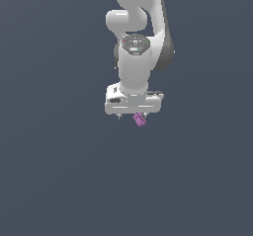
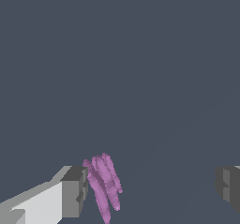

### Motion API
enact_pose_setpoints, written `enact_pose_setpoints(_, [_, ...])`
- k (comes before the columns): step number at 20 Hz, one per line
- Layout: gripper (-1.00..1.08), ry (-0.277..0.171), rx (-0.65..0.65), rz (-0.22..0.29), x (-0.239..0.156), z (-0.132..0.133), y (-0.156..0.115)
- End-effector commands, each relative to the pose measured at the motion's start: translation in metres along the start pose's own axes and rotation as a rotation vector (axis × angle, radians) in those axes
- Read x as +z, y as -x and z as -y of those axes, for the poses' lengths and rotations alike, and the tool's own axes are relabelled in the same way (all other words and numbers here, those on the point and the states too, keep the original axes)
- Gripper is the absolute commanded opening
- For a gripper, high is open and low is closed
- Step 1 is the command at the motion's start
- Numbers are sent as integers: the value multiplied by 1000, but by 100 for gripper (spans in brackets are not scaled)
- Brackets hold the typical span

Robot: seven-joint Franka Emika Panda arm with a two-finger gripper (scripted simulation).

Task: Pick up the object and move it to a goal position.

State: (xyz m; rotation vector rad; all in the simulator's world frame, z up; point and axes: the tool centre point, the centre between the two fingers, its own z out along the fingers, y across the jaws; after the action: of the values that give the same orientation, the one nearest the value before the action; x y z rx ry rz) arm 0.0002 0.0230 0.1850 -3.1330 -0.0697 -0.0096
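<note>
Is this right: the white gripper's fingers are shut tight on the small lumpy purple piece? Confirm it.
Not quite. The wrist view shows the jaws spread wide: the small lumpy purple piece lies against one finger while the other finger stands well apart. The white gripper is open, not shut on it.

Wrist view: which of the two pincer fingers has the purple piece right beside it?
The finger with the long white body behind it: the purple piece sits against its inner face. The other finger stands far off, across a wide open gap.
</note>
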Motion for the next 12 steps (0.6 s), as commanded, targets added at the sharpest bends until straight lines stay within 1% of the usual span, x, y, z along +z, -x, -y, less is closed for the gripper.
enact_pose_setpoints(1, [100,0,0,0,0,0,0])
enact_pose_setpoints(4, [100,0,7,4,1,-3,1])
enact_pose_setpoints(9, [100,-3,42,26,6,-17,5])
enact_pose_setpoints(12, [100,-4,54,31,7,-20,5])
